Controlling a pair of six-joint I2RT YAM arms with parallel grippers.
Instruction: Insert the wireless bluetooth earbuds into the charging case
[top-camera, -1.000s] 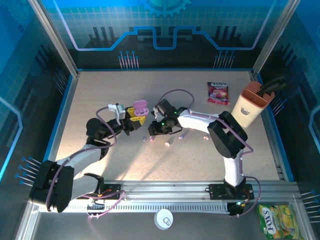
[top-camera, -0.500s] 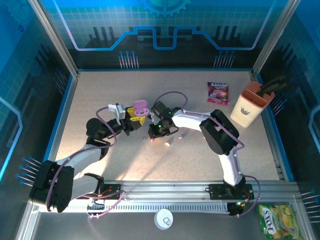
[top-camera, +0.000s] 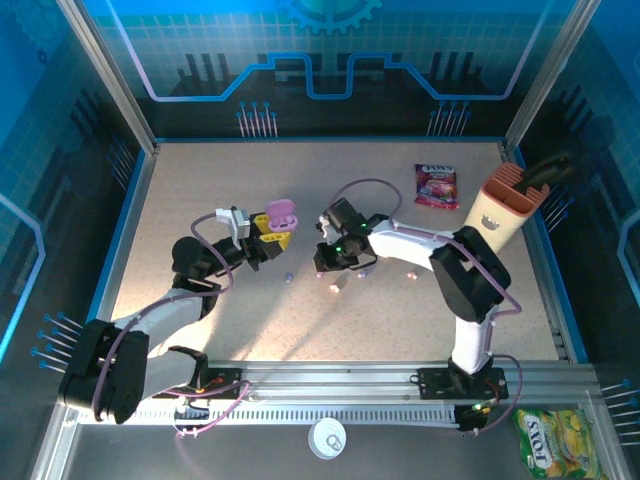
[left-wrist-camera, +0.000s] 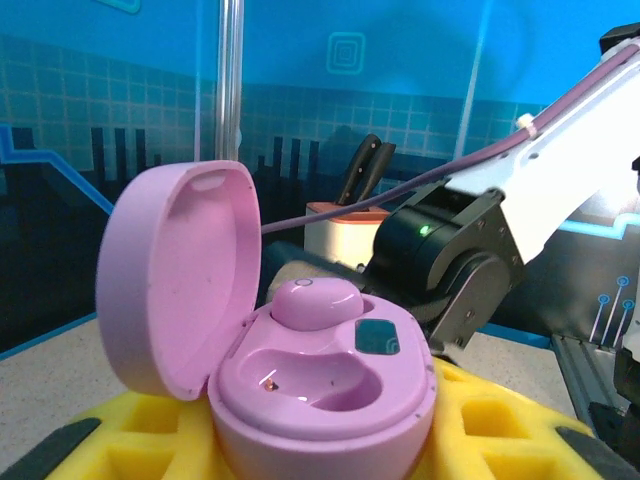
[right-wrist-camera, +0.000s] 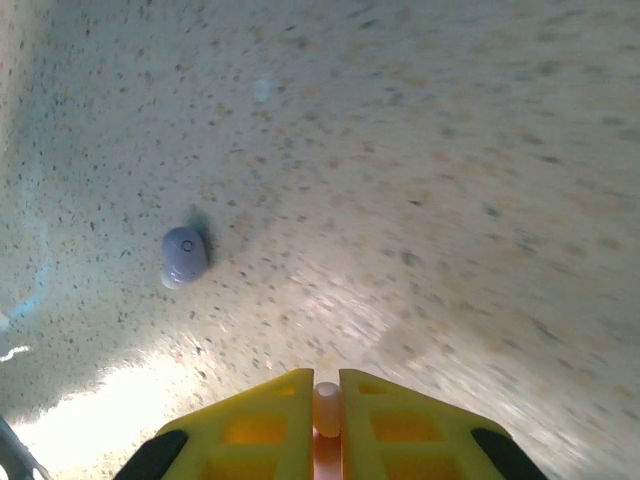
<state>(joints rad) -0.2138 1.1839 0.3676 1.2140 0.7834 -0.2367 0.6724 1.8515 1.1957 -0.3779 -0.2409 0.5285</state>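
No readable brand on the task items. The red-and-purple snack packet (top-camera: 436, 186), far beyond the right jaws, has lettering too small to read. Large, readable lettering runs across the green-and-yellow packet (top-camera: 548, 440), off the tabletop behind the right arm's base.

Left jaws, with yellow padded fingers (left-wrist-camera: 95, 440), are clamped on a pink oval plastic charging case (left-wrist-camera: 320, 395). Its lid (left-wrist-camera: 180, 280) stands open. One pink plastic earbud (left-wrist-camera: 318, 300) sits in the far slot and the near slot is bare.

Right jaws, also yellow, are pinched shut on a small pale-pink plastic earbud (right-wrist-camera: 327, 408) at the tips, just above the tabletop. They are near the left jaws but apart from them.

A lavender plastic earbud (right-wrist-camera: 183, 255) lies ahead and left of the right jaws. In the top view it lies between the two jaws. A white earbud (top-camera: 335, 288) lies just beside the right jaws, and two more tiny pieces (top-camera: 362, 272) (top-camera: 410, 275) lie along the right arm.

Speckled beige tabletop (top-camera: 200, 170). Blue circuit-pattern wall panels (top-camera: 320, 60) in an aluminium frame. A beige knife block (top-camera: 500, 210) with black handles stands well right of the right jaws.
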